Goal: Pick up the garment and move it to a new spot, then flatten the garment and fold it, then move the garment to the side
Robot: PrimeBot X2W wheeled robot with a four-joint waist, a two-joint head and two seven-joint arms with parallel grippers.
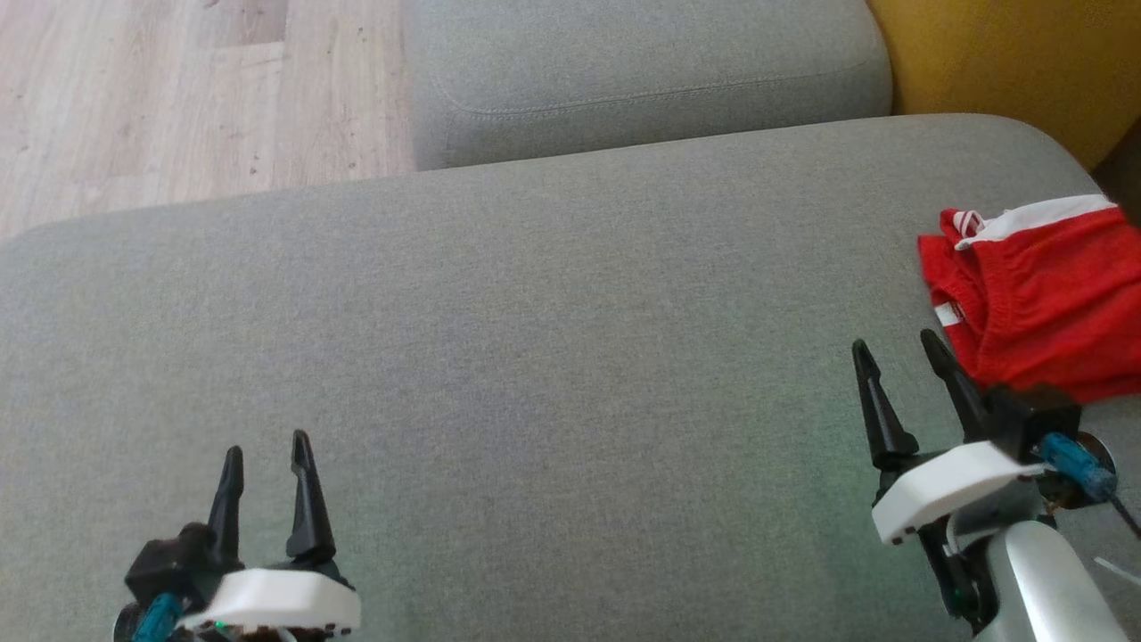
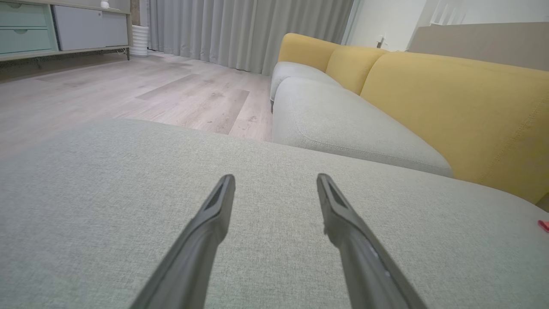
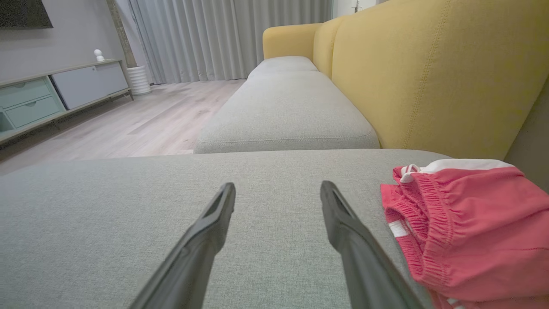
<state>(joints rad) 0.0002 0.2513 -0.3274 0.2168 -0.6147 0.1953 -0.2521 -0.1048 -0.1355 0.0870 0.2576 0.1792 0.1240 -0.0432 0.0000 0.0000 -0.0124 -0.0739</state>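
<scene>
Garment of red soft cloth (image 1: 1043, 303), with gathered waistband (image 3: 433, 214), white band (image 1: 1038, 217) and unreadable white label (image 1: 948, 314), lies at right edge of grey woven sofa cushion (image 1: 535, 357). Left gripper (image 1: 267, 443) and right gripper (image 1: 894, 339) stand released, empty.

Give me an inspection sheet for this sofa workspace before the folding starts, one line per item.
Surface: grey woven fabric sofa cushion, flat.
Job's things: folded red cloth shorts with white trim, at the cushion's right edge.
Clutter: nothing seen.
Hands: left hand open, over the cushion; right hand open, close beside the shorts, holding nothing.
Cables: thin dark cable at the right wrist.
Surroundings: yellow upholstered backrest, pale wood plank floor, grey curtains, low cabinet with green drawers.
</scene>
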